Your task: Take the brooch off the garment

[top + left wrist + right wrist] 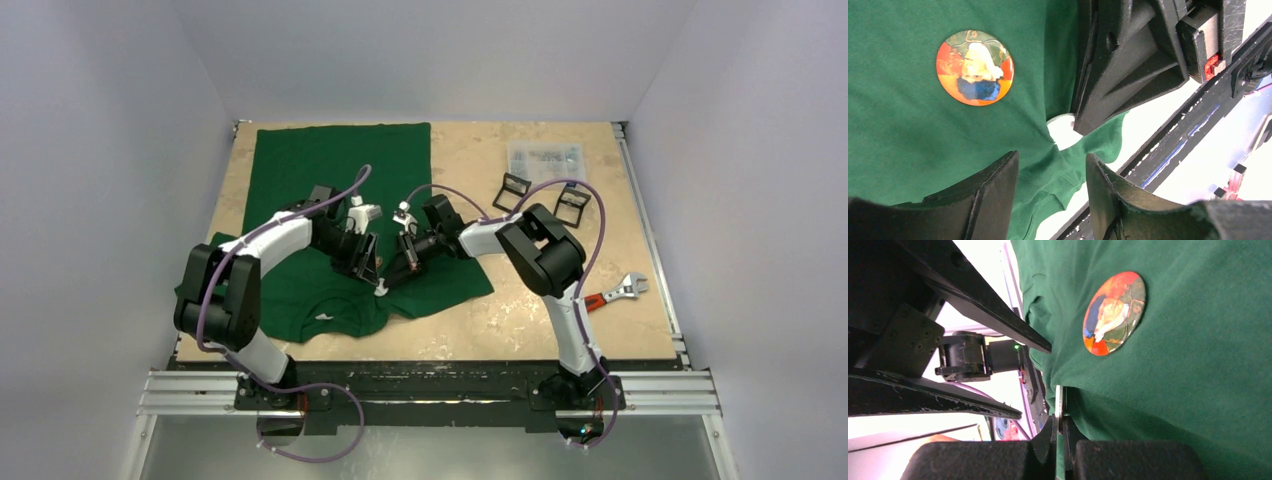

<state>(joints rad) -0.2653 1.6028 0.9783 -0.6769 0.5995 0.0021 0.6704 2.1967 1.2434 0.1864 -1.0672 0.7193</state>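
Right gripper (1058,422) pinches small white disc near brooch (1114,313); left gripper (1052,159) parted, empty. Risk: thin pinch slips, fabric slackens.

The dark green garment (908,150) fills the left of the frame. The round brooch (975,67), orange and red with a pale figure, sits on it at upper left. Along the bottom edge, the left claw (1052,159) stands with its fingers apart over the cloth. From top centre the right claw (1079,125) reaches down, its tip pinching a small white piece (1064,134) beside puckered fabric.
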